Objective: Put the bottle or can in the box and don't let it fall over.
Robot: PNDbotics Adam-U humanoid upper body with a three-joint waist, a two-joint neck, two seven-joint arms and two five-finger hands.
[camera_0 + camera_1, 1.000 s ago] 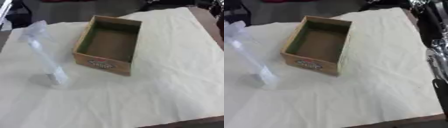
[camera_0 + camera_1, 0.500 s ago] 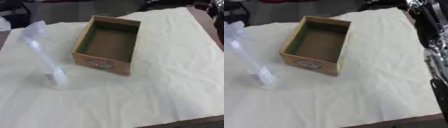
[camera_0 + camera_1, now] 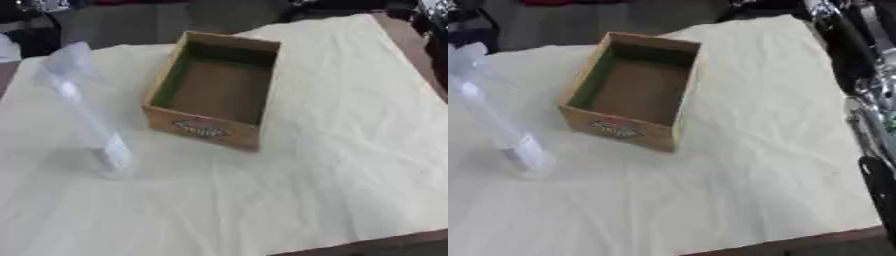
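Bottle (image 3: pixel 87 112), clear plastic, stands upright at the left of the left eye view on the pale cloth (image 3: pixel 332 150), its cap end toward the upper left and a small white label near its base. Just to its right, apart from it, sits the open cardboard box (image 3: pixel 214 90), in the upper middle of the frame, with a printed mark on its near wall and nothing inside that I can make out. A brown strip of table (image 3: pixel 411 42) shows past the cloth at the upper right and along the bottom right. Neither of my hands appears in this view.

Right eye view: the bottle stands at the far left edge, the box left of centre. Down the right edge runs my right arm (image 3: pixel 868 95), black with silver parts, hanging beside the table and touching nothing. Its hand is partly visible at the edge, but I cannot tell how my fingers lie; my left hand is out of frame.
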